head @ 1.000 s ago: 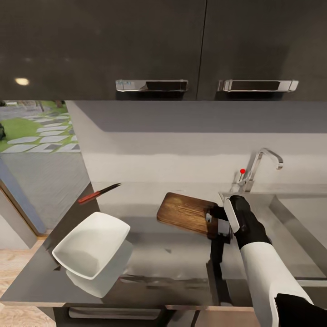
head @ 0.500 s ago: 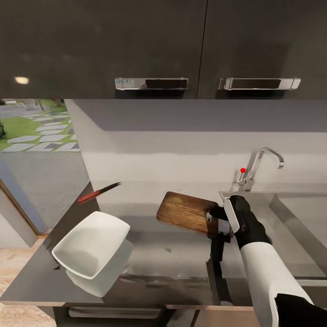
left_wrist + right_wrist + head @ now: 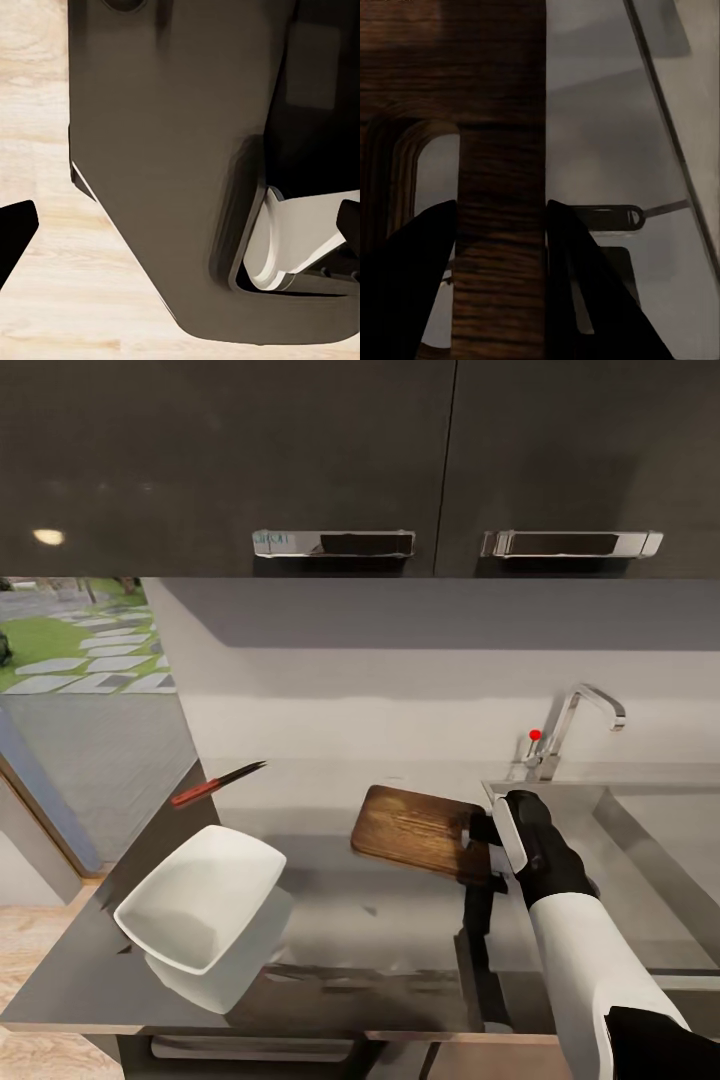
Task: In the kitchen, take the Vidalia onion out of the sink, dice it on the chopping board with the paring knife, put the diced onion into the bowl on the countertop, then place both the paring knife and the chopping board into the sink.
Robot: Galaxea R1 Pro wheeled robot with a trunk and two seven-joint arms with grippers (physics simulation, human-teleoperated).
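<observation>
The brown wooden chopping board [image 3: 412, 828] lies flat on the grey countertop [image 3: 380, 935], left of the sink [image 3: 628, 838]. My right gripper [image 3: 482, 852] is shut on the board's short end beside the slot hole. In the right wrist view the board [image 3: 499, 112] is pinched between both dark fingers [image 3: 585, 292] of the gripper [image 3: 501, 247]. The paring knife [image 3: 215, 784], with its red handle, lies at the counter's far left. The white square bowl [image 3: 200, 898] rests near the front left edge. My left gripper [image 3: 180, 225] is open over the floor beside my dark base.
A chrome tap [image 3: 572, 728] with a red knob [image 3: 535, 736] stands behind the sink. Dark wall cabinets [image 3: 360, 460] with metal handles hang overhead. A doorway to a garden [image 3: 70, 650] opens at the left. Bare counter lies between the bowl and the board.
The board has shifted a little to the right, toward the sink, in my right gripper. The knife and the bowl have stayed put.
</observation>
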